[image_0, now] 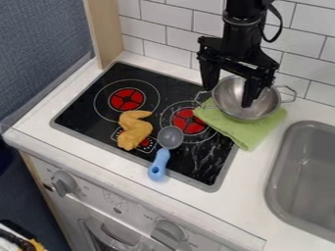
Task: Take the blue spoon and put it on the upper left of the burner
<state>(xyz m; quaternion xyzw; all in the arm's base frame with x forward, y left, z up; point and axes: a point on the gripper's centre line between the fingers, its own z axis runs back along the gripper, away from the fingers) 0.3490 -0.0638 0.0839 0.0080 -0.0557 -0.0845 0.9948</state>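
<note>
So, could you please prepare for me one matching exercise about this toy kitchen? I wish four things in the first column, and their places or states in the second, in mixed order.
Things
1. Blue-handled spoon
2. Metal pot
3. Green cloth
4. Yellow toy food

Places and states
A. Partly covered by the pot
B. Below the gripper, with a handle on each side
C. On the black stove top, left of the spoon
D. Its handle lies across the stove top's front rim

Right pairs: 1-D, 2-B, 3-A, 4-C
</note>
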